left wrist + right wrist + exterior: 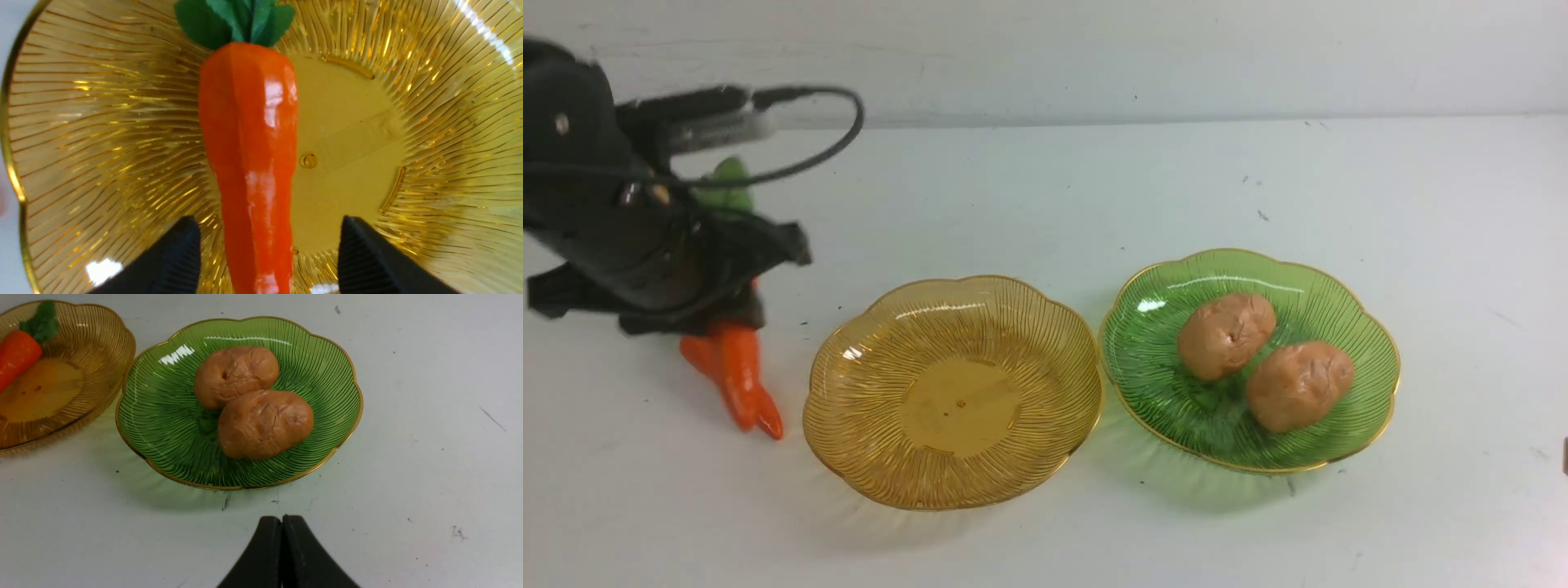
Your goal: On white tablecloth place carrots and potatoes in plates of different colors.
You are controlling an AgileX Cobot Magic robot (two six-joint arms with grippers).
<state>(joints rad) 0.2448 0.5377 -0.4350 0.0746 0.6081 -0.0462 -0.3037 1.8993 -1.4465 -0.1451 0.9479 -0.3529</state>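
Front view: two carrots (737, 371) are seen on the white tablecloth (1258, 180), at nine o'clock of the amber plate (1029, 327). The potatoes (1298, 385) are held in the green plate (1364, 343).
Left wrist view: the left gripper (269, 228) is spread wide around a carrot (249, 143) laid in the amber plate.
Right wrist view: the right gripper (282, 535) is pressed shut, empty.
The carrot could be dragged out if it is snagged on withdrawal.

Ahead of me a plain, pale wall (1094, 49) with faint scuffs meets the far edge of the white tabletop (1437, 188), which carries a few small dark specks and lies under soft, even light that casts only weak shadows.
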